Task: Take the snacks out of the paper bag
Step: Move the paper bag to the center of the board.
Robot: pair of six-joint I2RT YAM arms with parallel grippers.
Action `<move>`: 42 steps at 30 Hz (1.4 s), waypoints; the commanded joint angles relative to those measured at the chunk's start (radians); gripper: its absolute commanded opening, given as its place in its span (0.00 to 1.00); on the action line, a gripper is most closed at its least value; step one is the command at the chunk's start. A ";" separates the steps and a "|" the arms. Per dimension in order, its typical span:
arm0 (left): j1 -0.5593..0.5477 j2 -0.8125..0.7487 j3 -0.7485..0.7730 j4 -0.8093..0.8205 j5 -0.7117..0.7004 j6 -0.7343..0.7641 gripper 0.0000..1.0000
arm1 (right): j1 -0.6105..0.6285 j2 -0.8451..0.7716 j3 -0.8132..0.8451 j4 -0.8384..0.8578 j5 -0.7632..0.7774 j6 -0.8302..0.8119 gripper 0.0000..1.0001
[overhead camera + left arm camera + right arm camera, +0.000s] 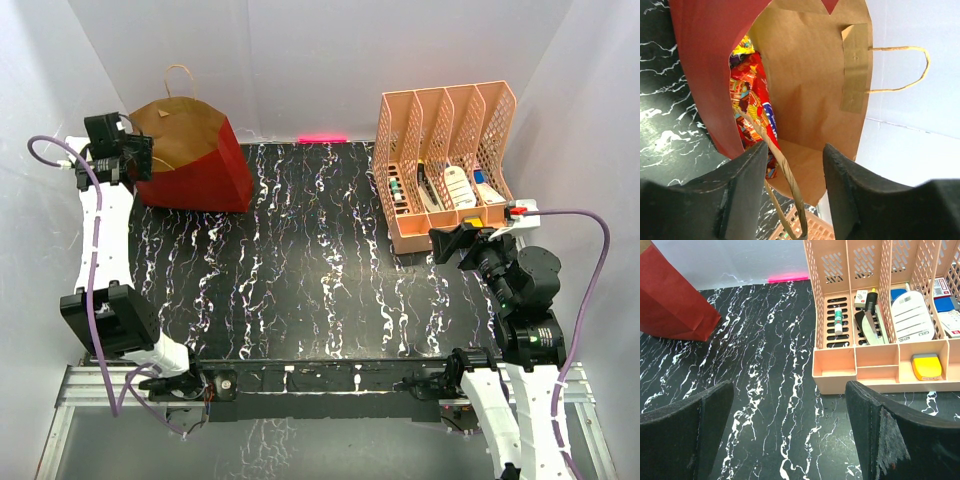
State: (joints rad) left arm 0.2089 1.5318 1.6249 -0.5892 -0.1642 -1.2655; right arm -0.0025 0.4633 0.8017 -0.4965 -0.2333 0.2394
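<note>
The paper bag (200, 165), dark red outside and brown inside, sits at the back left with its mouth toward my left gripper (138, 160). In the left wrist view the bag (810, 85) gapes open. A large red crinkly snack bag (757, 117) and a yellow packet (742, 47) lie inside against its left wall. My left gripper (795, 155) is at the bag's rim, its jaws partly closed with a gap. The near cord handle (790, 185) hangs between them, close to the left finger. My right gripper (790, 390) is open and empty over the table.
A peach mesh file rack (445, 160) with pens and small items stands at the back right, just beyond my right gripper (450, 243). A pink strip (320, 138) lies at the table's back edge. White walls enclose the black marbled tabletop (300, 260).
</note>
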 commanded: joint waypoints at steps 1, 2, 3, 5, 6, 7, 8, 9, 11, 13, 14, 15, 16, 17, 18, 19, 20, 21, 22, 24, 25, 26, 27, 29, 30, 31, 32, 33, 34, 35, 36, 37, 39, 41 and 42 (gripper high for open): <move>0.010 -0.074 -0.054 0.090 0.058 -0.006 0.42 | -0.005 -0.014 -0.004 0.055 0.014 -0.009 0.98; 0.012 -0.091 -0.082 0.107 0.066 0.000 0.38 | -0.005 -0.013 -0.005 0.055 0.013 -0.009 0.98; 0.013 -0.110 -0.096 0.116 0.075 0.008 0.34 | -0.006 -0.014 -0.005 0.056 0.012 -0.009 0.98; 0.014 -0.144 -0.118 0.105 0.092 0.015 0.24 | -0.006 -0.014 -0.007 0.057 0.007 -0.008 0.98; 0.014 -0.157 -0.131 0.101 0.105 0.015 0.20 | -0.005 -0.013 -0.007 0.057 0.006 -0.009 0.98; 0.014 -0.181 -0.148 0.102 0.129 0.014 0.17 | -0.005 -0.012 -0.007 0.057 0.003 -0.009 0.98; 0.014 -0.212 -0.165 0.107 0.146 0.015 0.15 | -0.006 -0.009 -0.008 0.059 0.000 -0.008 0.98; 0.014 -0.225 -0.181 0.110 0.164 0.015 0.14 | -0.006 -0.006 -0.009 0.058 -0.003 -0.008 0.98; 0.014 -0.266 -0.212 0.141 0.220 0.042 0.14 | -0.005 -0.002 -0.009 0.060 -0.008 -0.007 0.98; 0.013 -0.294 -0.232 0.186 0.299 0.103 0.14 | -0.005 -0.003 -0.009 0.058 -0.010 -0.005 0.98; 0.013 -0.307 -0.238 0.187 0.334 0.115 0.13 | -0.006 -0.003 -0.009 0.057 -0.010 -0.004 0.98; 0.014 -0.317 -0.251 0.191 0.372 0.114 0.13 | -0.005 -0.004 -0.009 0.057 -0.010 -0.003 0.98; 0.014 -0.331 -0.271 0.209 0.416 0.112 0.13 | -0.005 -0.004 -0.009 0.058 -0.012 -0.001 0.98; 0.014 -0.341 -0.293 0.227 0.454 0.105 0.12 | -0.006 -0.004 -0.009 0.059 -0.013 0.000 0.98; 0.014 -0.346 -0.302 0.227 0.479 0.110 0.09 | -0.005 -0.003 -0.010 0.059 -0.014 0.001 0.98; 0.014 -0.349 -0.297 0.200 0.491 0.121 0.06 | -0.006 -0.001 -0.010 0.059 -0.015 0.001 0.98; 0.014 -0.351 -0.288 0.183 0.500 0.136 0.04 | -0.005 0.000 -0.010 0.059 -0.017 0.002 0.98; 0.014 -0.355 -0.282 0.174 0.511 0.146 0.02 | -0.006 0.001 -0.010 0.059 -0.018 0.003 0.98; 0.014 -0.361 -0.279 0.170 0.517 0.156 0.01 | -0.005 0.001 -0.010 0.059 -0.018 0.003 0.98; 0.015 -0.371 -0.251 0.138 0.481 0.201 0.04 | -0.005 0.002 -0.010 0.059 -0.020 0.003 0.98; 0.015 -0.373 -0.227 0.103 0.422 0.231 0.12 | -0.005 0.002 -0.010 0.059 -0.020 0.004 0.98; 0.015 -0.374 -0.200 0.048 0.352 0.248 0.28 | -0.006 0.002 -0.010 0.059 -0.020 0.003 0.98; 0.015 -0.373 -0.174 -0.005 0.262 0.252 0.46 | -0.005 0.001 -0.011 0.059 -0.020 0.004 0.98; 0.015 -0.370 -0.162 -0.040 0.111 0.242 0.72 | -0.006 -0.004 -0.011 0.059 -0.019 0.004 0.98; 0.015 -0.366 -0.164 -0.038 0.064 0.232 0.79 | -0.005 -0.005 -0.011 0.059 -0.018 0.003 0.98; 0.015 -0.353 -0.166 -0.025 0.030 0.225 0.83 | -0.005 -0.006 -0.011 0.060 -0.018 0.003 0.98; 0.015 -0.338 -0.167 0.000 0.019 0.228 0.85 | -0.005 -0.005 -0.010 0.059 -0.018 0.003 0.98; 0.015 -0.314 -0.161 0.019 0.019 0.233 0.85 | -0.006 -0.005 -0.010 0.058 -0.018 0.003 0.98; 0.015 -0.286 -0.141 0.023 0.019 0.236 0.86 | -0.006 -0.006 -0.010 0.059 -0.018 0.004 0.98; 0.016 -0.255 -0.117 0.024 0.019 0.239 0.87 | -0.006 -0.007 -0.010 0.058 -0.018 0.003 0.98; 0.015 -0.226 -0.096 0.031 0.022 0.238 0.87 | -0.005 -0.009 -0.010 0.058 -0.016 0.003 0.98; 0.016 -0.199 -0.080 0.041 0.024 0.237 0.87 | -0.006 -0.010 -0.010 0.057 -0.015 0.003 0.98; 0.017 -0.156 -0.048 0.063 0.029 0.226 0.84 | -0.007 -0.012 -0.010 0.057 -0.015 0.002 0.98; 0.018 -0.113 -0.023 0.097 0.048 0.217 0.78 | -0.006 -0.011 -0.010 0.056 -0.014 0.002 0.98; 0.018 -0.098 -0.013 0.101 0.054 0.208 0.75 | -0.005 -0.012 -0.010 0.056 -0.014 0.003 0.98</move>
State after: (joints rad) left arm 0.2207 1.3922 1.5490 -0.5354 -0.1009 -1.0485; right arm -0.0025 0.4637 0.7891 -0.4953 -0.2420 0.2409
